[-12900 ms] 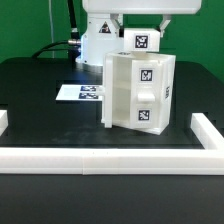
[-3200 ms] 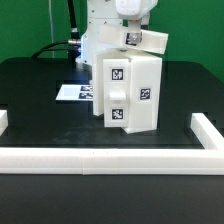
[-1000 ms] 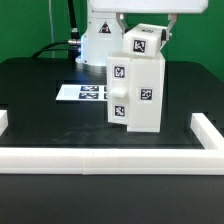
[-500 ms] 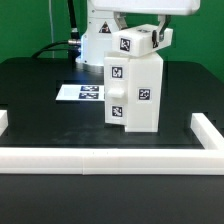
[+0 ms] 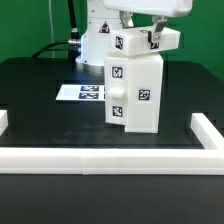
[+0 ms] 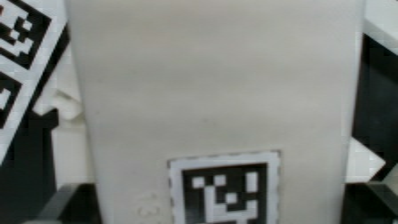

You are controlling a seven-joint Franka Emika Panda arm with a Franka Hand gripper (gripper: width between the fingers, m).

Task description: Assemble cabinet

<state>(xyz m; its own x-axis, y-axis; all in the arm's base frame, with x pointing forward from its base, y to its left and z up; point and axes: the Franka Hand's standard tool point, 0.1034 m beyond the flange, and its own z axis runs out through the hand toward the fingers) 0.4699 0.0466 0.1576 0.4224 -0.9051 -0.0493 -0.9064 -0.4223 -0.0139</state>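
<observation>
The cabinet (image 5: 136, 95) stands upright on the black table, with tagged closed faces toward the exterior camera. My gripper (image 5: 151, 36) is right above its top, shut on a white tagged panel (image 5: 139, 42). The panel is tilted and sits at or just above the cabinet's top edge; I cannot tell whether they touch. In the wrist view the same white panel (image 6: 205, 110) with its tag fills the picture between my gripper (image 6: 221, 206). The fingers show only as dark edges at the sides.
The marker board (image 5: 80, 93) lies flat on the table at the exterior view's left of the cabinet. A long low white border rail (image 5: 100, 160) runs along the front, with ends turning back at both sides. The robot's white base (image 5: 98, 40) stands behind.
Over the last second the held panel has turned while staying about where it was. Earlier the cabinet was turned; its shelf side no longer faces the camera.
</observation>
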